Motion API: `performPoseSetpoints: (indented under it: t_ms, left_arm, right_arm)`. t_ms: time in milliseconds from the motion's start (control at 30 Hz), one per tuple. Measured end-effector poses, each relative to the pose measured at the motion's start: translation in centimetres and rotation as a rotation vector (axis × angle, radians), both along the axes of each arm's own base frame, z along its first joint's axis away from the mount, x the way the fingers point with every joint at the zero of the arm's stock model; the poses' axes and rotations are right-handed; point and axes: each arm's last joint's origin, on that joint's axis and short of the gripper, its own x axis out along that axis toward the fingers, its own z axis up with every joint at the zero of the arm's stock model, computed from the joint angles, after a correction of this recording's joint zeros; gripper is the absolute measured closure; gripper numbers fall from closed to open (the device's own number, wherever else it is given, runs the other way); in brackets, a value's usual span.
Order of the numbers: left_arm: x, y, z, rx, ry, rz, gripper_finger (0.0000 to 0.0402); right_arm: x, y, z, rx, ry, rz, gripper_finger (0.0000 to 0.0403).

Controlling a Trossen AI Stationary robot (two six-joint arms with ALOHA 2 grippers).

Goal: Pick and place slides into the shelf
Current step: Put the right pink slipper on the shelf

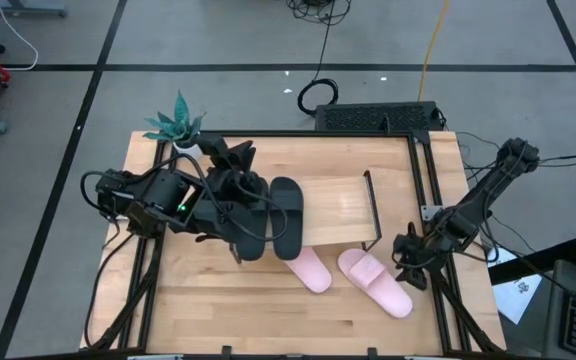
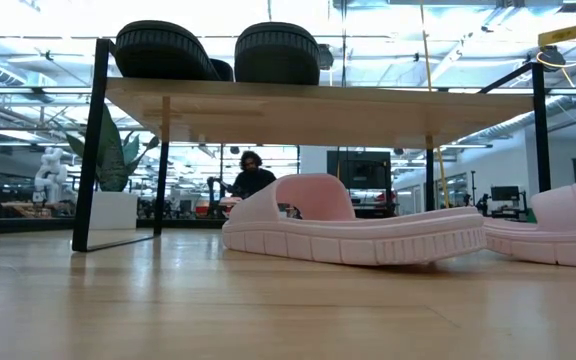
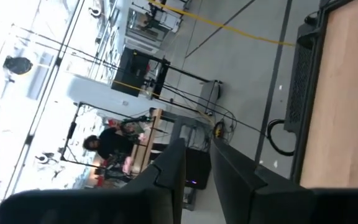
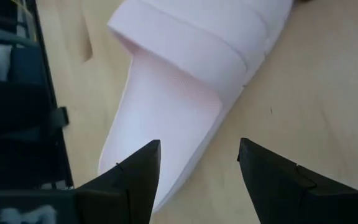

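High view: pink slides (image 1: 310, 268) (image 1: 375, 281) on desk (image 1: 218, 310), 6 o'clock of shelf (image 1: 338, 210). Right tool (image 4: 199, 163) released, spread over right pink slide's heel. Black slides (image 1: 286, 215) (image 1: 250, 222) on shelf's 9 o'clock end. Left tool (image 1: 230, 200) over them; grip state unclear. Plant (image 1: 176, 126) at 11 o'clock.

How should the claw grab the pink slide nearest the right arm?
Probably from above, by the long side edge of the pink slide. It lies flat on the table, and the open right claw already points down at it; the wide strap is another handle.
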Motion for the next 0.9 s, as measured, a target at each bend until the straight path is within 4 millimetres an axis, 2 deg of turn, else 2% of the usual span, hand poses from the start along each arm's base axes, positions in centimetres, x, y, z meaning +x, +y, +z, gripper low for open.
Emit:
performPoseSetpoints:
  t_ms: [133,467,900]
  left_arm:
    - [0.0,0.0,0.0,0.009,0.015,-0.003,0.0321]
    - [-0.8,0.6,0.1,0.072,0.061,0.039,0.0321]
    - [-4.1,2.6,2.4,-0.002,-0.086,0.079,0.0321]
  right_arm:
    - [-0.1,0.0,0.2,0.039,0.0,-0.047,0.0195]
    - [-0.6,0.1,0.2,-0.018,-0.061,-0.197,0.0195]
    - [-0.7,0.4,-0.4,-0.086,-0.081,-0.259,0.0195]
